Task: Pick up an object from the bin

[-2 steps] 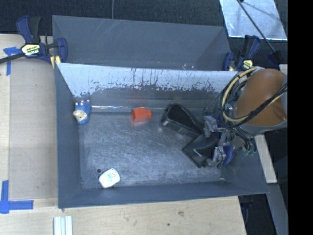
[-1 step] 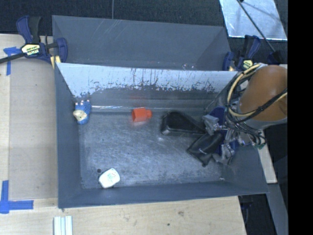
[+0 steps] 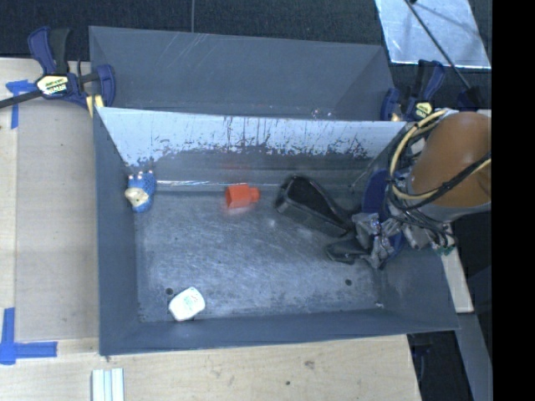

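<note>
While the grey bin (image 3: 251,257) is taking up most of the view, its floor is lying largely bare, with slanted walls rising on every side. The arm, wearing its orange cover (image 3: 451,161), is reaching in over the right wall, and the gripper (image 3: 364,242) is sitting low at the right end of the floor. Its tip is blending into dark shapes there, so I cannot tell whether the jaws are open or closed, nor whether anything is between them. A long black wedge-shaped object (image 3: 311,204) is lying slantwise near the back wall, its lower end running toward the gripper; whether the two are touching or just beside each other, I cannot tell. The step in hand is looking like the closing-in on this black object, with the lift not yet done. The next move is calling for a sure hold, then a straight rise, since the right wall is crowding the gripper while open room is lying to the left and front. A small orange block (image 3: 242,195) is sitting by the back wall, well apart. A pale rounded thing (image 3: 186,303) is lying near the front left corner, and a small blue and cream thing (image 3: 139,192) is resting at the foot of the left wall.
</note>
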### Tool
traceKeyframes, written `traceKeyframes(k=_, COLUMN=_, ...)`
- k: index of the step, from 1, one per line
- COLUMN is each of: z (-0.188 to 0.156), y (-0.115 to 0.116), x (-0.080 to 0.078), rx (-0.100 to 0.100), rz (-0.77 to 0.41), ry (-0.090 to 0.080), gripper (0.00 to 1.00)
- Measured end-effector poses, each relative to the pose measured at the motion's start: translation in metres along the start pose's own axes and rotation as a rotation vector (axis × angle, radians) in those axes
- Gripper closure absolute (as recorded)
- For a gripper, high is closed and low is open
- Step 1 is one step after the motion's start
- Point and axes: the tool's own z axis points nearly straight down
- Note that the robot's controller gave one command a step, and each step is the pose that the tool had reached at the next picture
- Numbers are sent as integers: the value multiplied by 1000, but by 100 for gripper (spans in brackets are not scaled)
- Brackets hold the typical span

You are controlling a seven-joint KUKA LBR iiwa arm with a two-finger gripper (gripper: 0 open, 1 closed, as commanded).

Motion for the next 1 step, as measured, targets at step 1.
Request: traceKeyframes(k=1, z=-154, y=11, x=-8, rx=9, rz=23, ry=-3, gripper=100)
